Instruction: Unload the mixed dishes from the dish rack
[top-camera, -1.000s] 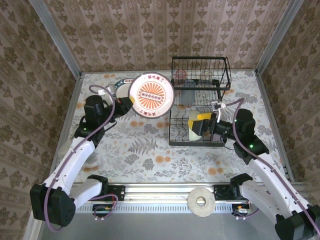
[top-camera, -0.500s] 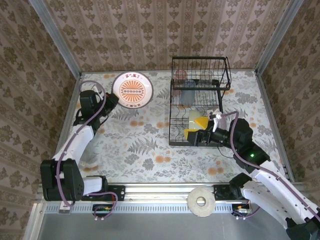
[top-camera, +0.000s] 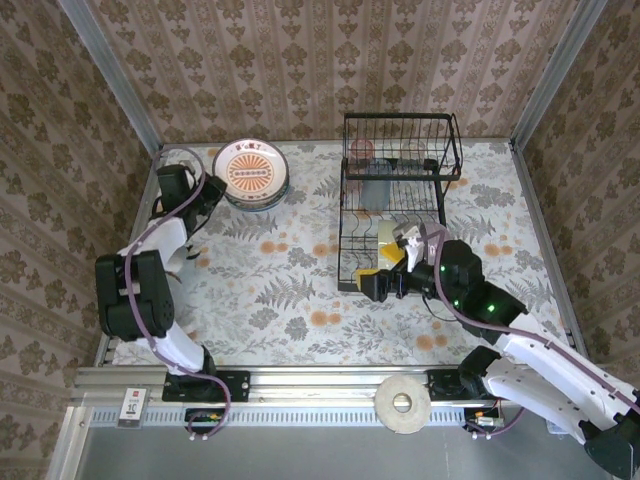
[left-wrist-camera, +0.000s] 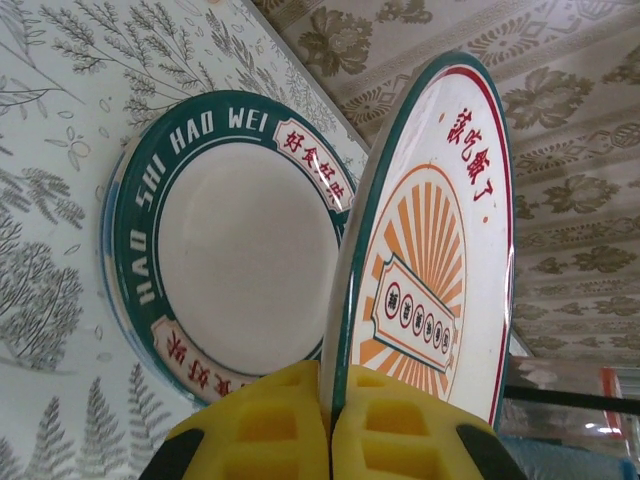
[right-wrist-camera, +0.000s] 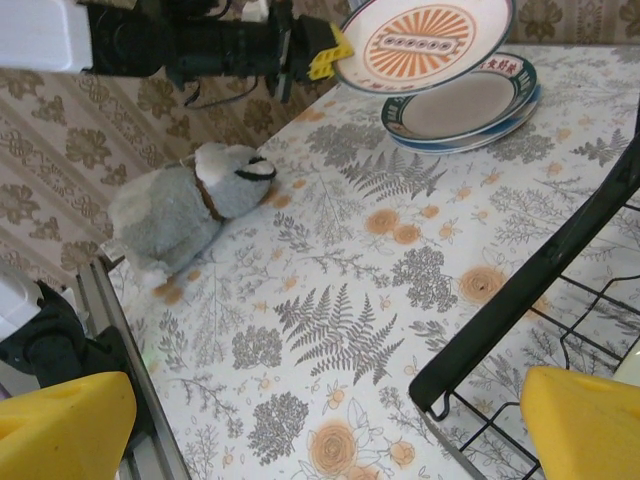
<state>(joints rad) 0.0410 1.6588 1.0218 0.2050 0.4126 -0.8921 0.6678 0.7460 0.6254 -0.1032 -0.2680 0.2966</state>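
While pinching the orange-centred plate (top-camera: 250, 172) in the left pincer (left-wrist-camera: 330, 400), brings it from mid-frame to upper left over the plate stack (left-wrist-camera: 240, 270), nearly unloaded; holds right pincer (right-wrist-camera: 325, 425) spread beside dish rack (top-camera: 395, 205).

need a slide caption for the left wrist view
Left gripper holds the orange-patterned plate by its rim, tilted above the green-rimmed plate.

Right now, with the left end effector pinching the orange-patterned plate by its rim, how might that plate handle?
The orange-patterned plate looks stiff and glossy, so it may pivot or slip in the left end effector. Hanging tilted above the green-rimmed plate, it would likely chip if dropped.
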